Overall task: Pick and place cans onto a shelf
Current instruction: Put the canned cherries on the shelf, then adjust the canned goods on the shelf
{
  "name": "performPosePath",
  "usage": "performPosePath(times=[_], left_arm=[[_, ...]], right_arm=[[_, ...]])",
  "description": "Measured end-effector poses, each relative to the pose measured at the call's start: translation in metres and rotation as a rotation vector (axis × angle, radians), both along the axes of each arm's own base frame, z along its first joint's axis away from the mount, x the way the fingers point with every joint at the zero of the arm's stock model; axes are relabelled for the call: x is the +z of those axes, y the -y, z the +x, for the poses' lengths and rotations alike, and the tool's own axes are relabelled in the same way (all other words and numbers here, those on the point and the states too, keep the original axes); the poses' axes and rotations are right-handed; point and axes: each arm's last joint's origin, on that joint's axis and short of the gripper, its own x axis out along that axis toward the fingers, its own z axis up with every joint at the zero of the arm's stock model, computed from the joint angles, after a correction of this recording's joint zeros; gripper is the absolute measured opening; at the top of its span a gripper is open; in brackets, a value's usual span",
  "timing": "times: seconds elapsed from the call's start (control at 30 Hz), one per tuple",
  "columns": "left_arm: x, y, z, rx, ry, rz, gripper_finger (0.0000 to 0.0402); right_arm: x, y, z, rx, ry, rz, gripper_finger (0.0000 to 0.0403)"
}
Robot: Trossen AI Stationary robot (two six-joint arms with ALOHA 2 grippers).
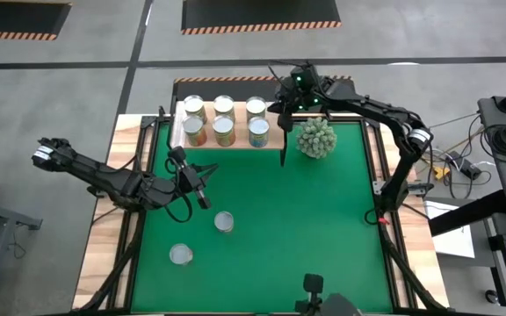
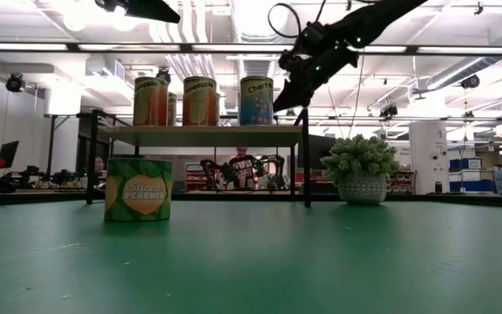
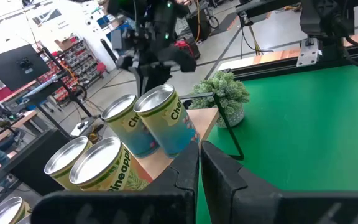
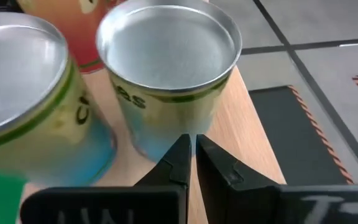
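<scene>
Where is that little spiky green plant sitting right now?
Seen from above, the spiky plant stands on the green mat at its far edge, just right of the wooden shelf and under the right arm.

Eight cans (image 1: 224, 222) in all: six standing on one wooden shelf (image 1: 273, 139), two down on the green table (image 1: 323, 228). One spiky potted plant (image 1: 315, 138). Two robot arms.

"Sliced Peaches" on green can (image 2: 138, 189) at mat's nine o'clock, "Cherries" on blue shelf can (image 2: 256, 100), "Pineapple" partly legible on another shelf can (image 3: 107, 168)
</scene>
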Motion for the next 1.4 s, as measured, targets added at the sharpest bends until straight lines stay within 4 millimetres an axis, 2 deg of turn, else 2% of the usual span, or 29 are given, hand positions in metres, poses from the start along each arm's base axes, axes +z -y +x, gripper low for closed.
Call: performPosePath(times=[0.17, 0.27, 0.57, 0.67, 1.03, 1.23, 1.4], left_arm=[[0.000, 0.000, 0.000, 0.000, 0.000, 0.000, 0.0000], [0.000, 0.000, 0.000, 0.000, 0.000, 0.000, 0.0000], [0.000, 0.000, 0.000, 0.000, 0.000, 0.000, 0.0000], [0.000, 0.000, 0.000, 0.000, 0.000, 0.000, 0.0000], [0.000, 0.000, 0.000, 0.002, 0.006, -0.008, 0.0000], [0.000, 0.000, 0.000, 0.002, 0.008, -0.009, 0.0000], [0.001, 0.000, 0.000, 0.001, 0.017, -0.011, 0.0000]], right_arm=[[0.016, -0.016, -0.014, 0.012, -0.034, 0.028, 0.0013], [0.018, -0.031, -0.014, 0.055, -0.077, 0.058, 0.0013], [0.012, -0.068, 0.012, 0.167, -0.100, 0.026, 0.0013], [0.015, -0.072, 0.017, 0.138, -0.088, -0.026, 0.0013], [0.019, -0.065, 0.012, 0.070, -0.104, -0.056, 0.0013], [0.046, -0.073, 0.011, 0.060, 0.000, -0.077, 0.0013], [0.057, -0.090, 0.026, 0.140, 0.088, -0.086, 0.0013]])
